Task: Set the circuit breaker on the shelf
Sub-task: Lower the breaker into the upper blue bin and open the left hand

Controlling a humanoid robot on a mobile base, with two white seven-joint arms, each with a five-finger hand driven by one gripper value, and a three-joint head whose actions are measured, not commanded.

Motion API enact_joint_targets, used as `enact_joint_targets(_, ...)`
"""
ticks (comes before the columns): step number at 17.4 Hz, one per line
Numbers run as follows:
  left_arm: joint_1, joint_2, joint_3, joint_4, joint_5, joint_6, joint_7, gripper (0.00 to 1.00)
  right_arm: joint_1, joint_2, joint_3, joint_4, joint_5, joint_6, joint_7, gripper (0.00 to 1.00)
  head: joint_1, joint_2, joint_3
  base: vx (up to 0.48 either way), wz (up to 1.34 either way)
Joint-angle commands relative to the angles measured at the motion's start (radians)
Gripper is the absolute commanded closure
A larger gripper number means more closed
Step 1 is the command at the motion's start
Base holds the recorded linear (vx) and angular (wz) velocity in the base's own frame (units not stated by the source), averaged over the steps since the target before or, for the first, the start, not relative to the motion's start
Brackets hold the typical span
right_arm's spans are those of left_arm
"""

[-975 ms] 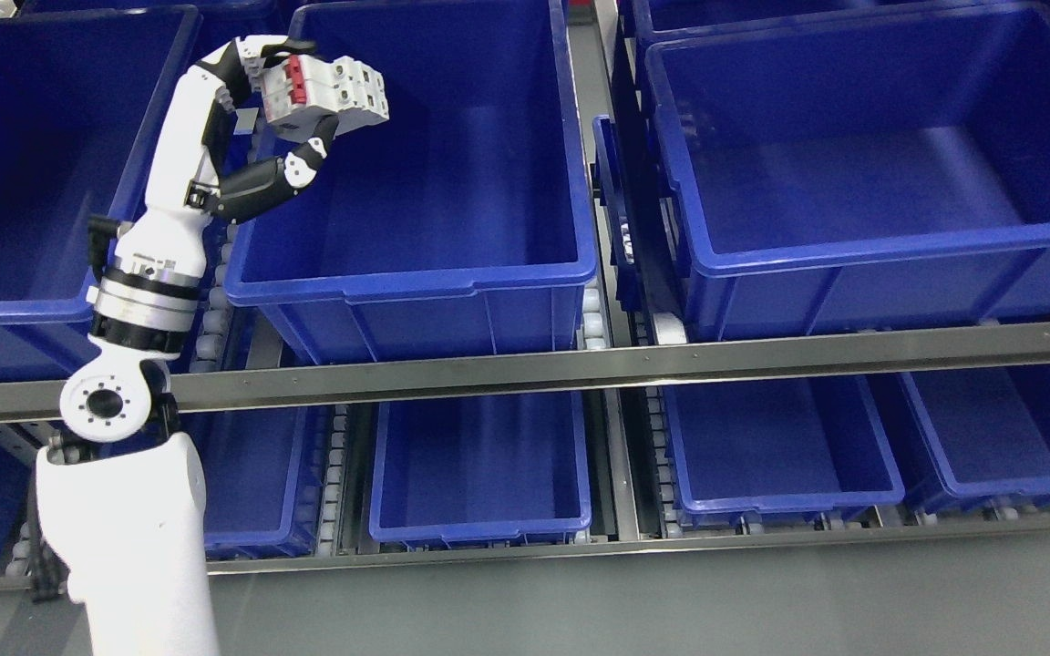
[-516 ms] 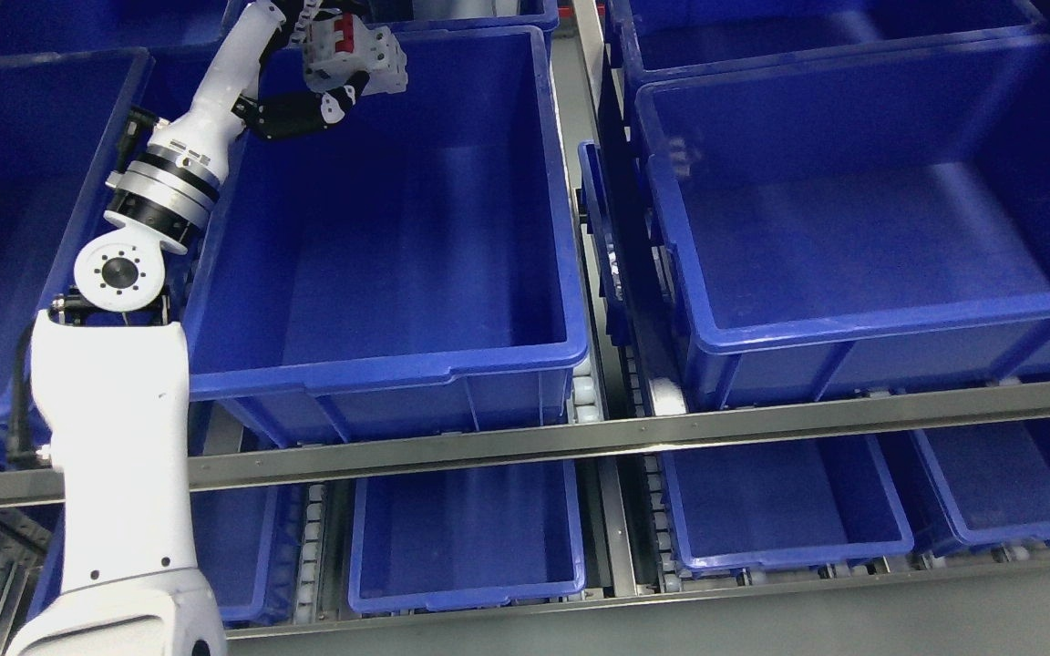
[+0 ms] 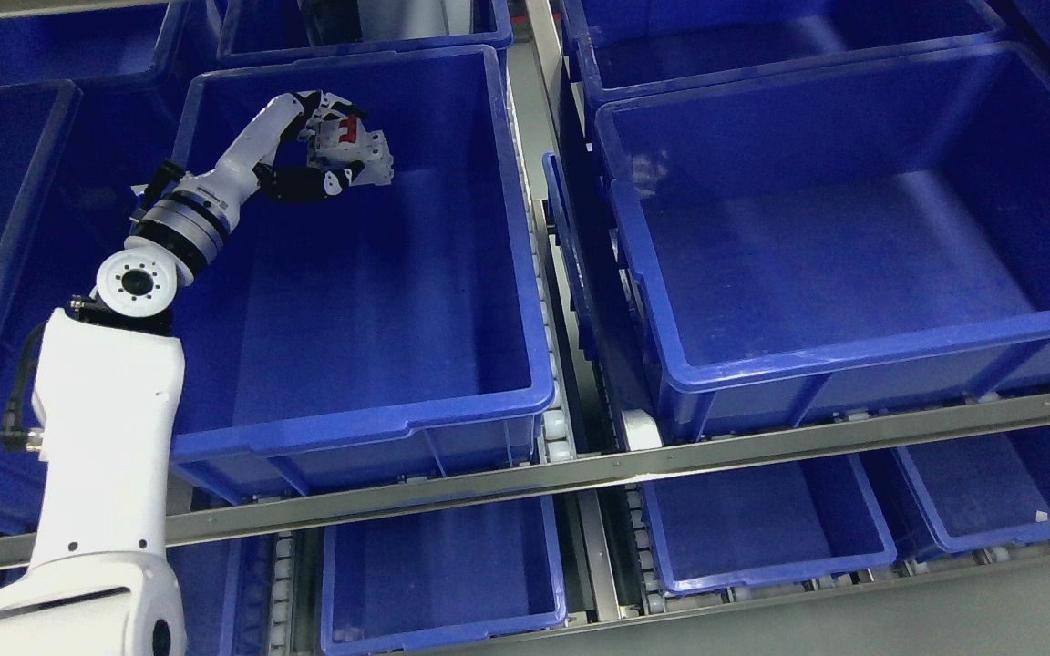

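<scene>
The blue bin [image 3: 452,405] under the left robot hand [image 3: 320,150] has a bare floor, open from above and walled on four sides. The circuit breaker [image 3: 356,155] hangs near its far wall. A steel rail [image 3: 762,446] crosses before the lower bins.

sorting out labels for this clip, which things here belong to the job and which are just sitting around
Part of the job:
- circuit breaker, white with a red switch
- left robot hand, shut on the breaker
- blue bin on the upper shelf, under the hand

Just there:
- large blue bin to the right
- smaller bins on the lower shelf
- metal shelf rail
</scene>
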Motion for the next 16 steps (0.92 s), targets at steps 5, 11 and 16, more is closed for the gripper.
enact_joint_targets(5, -0.091, 0.013, -0.088, 0.318, -0.014, 0.14, 0.096, 0.56, 0.0, -0.017, 0.02, 0.0, 0.0, 0.06, 0.0, 0.0, 0.0, 0.0, 0.0, 0.011, -0.01)
enact_joint_targets(11, -0.094, 0.004, -0.109, 0.315, -0.01, 0.159, 0.172, 0.17, 0.0, -0.017, 0.02, 0.0, 0.0, 0.06, 0.0, 0.0, 0.0, 0.0, 0.0, -0.008, 0.02)
enact_joint_targets(16, -0.149, 0.001, -0.005, 0.27, 0.016, 0.145, 0.209, 0.01, 0.0, -0.017, 0.02, 0.0, 0.0, 0.06, 0.0, 0.0, 0.0, 0.0, 0.0, 0.003, 0.0)
